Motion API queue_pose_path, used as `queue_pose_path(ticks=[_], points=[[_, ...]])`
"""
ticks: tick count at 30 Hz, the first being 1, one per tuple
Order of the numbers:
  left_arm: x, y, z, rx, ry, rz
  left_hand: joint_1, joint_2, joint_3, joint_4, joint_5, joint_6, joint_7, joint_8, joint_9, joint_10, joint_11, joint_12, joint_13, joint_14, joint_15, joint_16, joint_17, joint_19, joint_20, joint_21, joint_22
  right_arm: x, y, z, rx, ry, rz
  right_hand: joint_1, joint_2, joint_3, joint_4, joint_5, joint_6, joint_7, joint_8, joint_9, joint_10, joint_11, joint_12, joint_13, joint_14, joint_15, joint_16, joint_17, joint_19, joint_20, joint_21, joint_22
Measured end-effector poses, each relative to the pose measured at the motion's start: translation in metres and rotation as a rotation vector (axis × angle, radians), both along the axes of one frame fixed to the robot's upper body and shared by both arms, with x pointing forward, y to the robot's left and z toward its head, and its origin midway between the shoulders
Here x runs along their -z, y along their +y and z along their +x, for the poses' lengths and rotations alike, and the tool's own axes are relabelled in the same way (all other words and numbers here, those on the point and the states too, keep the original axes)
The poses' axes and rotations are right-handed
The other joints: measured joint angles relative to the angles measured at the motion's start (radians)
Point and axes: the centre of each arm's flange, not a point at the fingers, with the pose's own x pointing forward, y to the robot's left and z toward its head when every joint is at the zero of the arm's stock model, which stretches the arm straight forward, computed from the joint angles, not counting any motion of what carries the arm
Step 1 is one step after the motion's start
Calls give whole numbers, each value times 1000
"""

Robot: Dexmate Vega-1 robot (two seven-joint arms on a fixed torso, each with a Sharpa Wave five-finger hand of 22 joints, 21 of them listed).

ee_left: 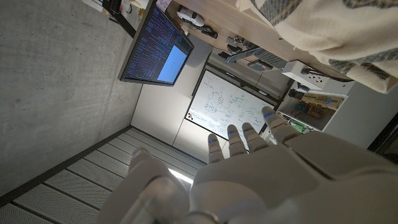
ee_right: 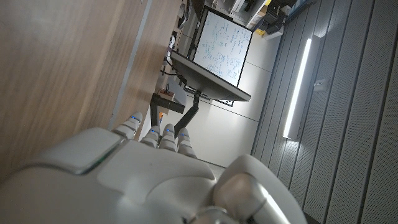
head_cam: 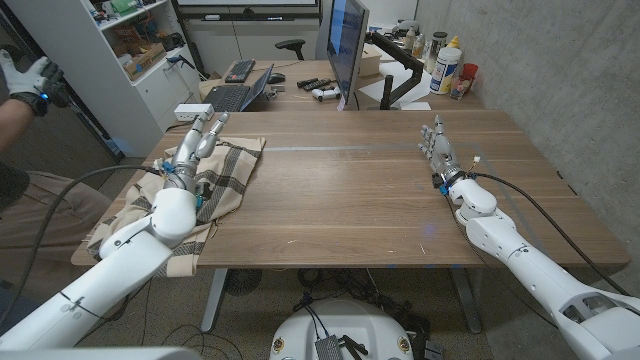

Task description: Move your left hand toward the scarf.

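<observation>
Left hand (head_cam: 197,140), fingers spread and holding nothing, hovers directly over the plaid scarf (head_cam: 228,176), which lies along the table's (head_cam: 350,190) left edge, long axis running away from the robot, well apart from the open right hand (head_cam: 437,147).

The left arm reaches in from the lower left of the head view, its left hand (head_cam: 200,138) raised in the upper left with fingers spread, holding nothing. At centre right, the right hand (head_cam: 438,148) stands with fingers together and extended, empty.
</observation>
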Motion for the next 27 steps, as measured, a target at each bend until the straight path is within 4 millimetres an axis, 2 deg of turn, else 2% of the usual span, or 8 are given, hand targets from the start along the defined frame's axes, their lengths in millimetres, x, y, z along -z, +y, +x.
queue_pose_path(ticks=[20, 27], points=[[8, 17, -9, -170, 29, 21, 0, 0, -4, -4, 0, 0, 0, 0, 0, -4, -4, 0, 0, -4, 4, 0, 0, 0, 0, 0, 0, 2, 1, 0, 1, 2, 0, 5, 5, 0, 0, 0, 0, 0, 0, 0, 0, 0, 0, 0, 0, 0, 0, 0, 0, 0, 0, 0], [8, 12, -15, -222, 47, 47, 0, 0, -4, -4, -7, 4, 4, 0, 0, -7, 0, 0, 0, -4, 4, 0, 0, 0, 0, 0, 0, 4, 2, 1, 3, 4, 2, 5, 5, 0, 0, 0, 0, 0, 0, 0, 0, 0, 0, 0, 0, 0, 0, 0, 0, 0, 0, 0]])
